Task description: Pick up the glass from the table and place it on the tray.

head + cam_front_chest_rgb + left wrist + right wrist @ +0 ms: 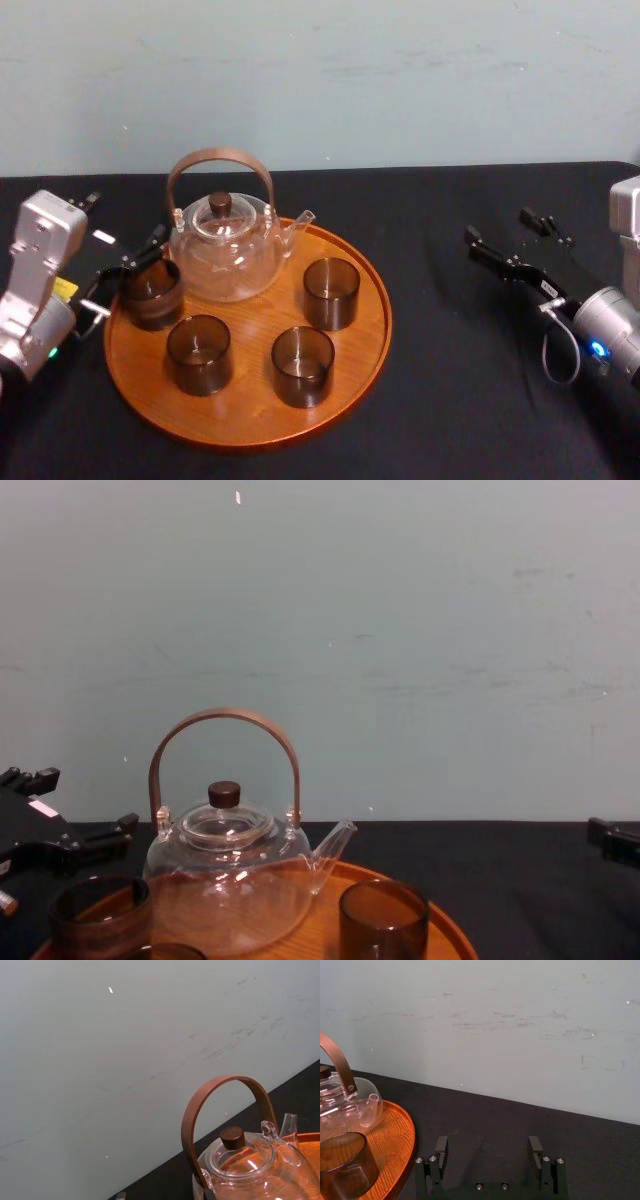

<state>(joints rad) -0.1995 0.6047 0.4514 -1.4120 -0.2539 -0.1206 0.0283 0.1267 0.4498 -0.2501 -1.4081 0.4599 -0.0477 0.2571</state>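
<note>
Glass [152, 293]: set on the left edge of the tray [250, 405] beside the glass teapot [225, 250], with the left gripper [133, 272] positioned right at it, grip not determinable; right gripper [488, 1144] held spread wide above the desk [470, 380], well apart from the tray.

Glossy wooden tray [250, 412] with visible grain, smoky translucent glass [152, 293], clear shiny teapot [228, 262] with smooth wooden handle [220, 157], matt black cloth bench [470, 400], scuffed matt wall [350, 80]

Soft, even room light; small white glints on the teapot [235, 875].
</note>
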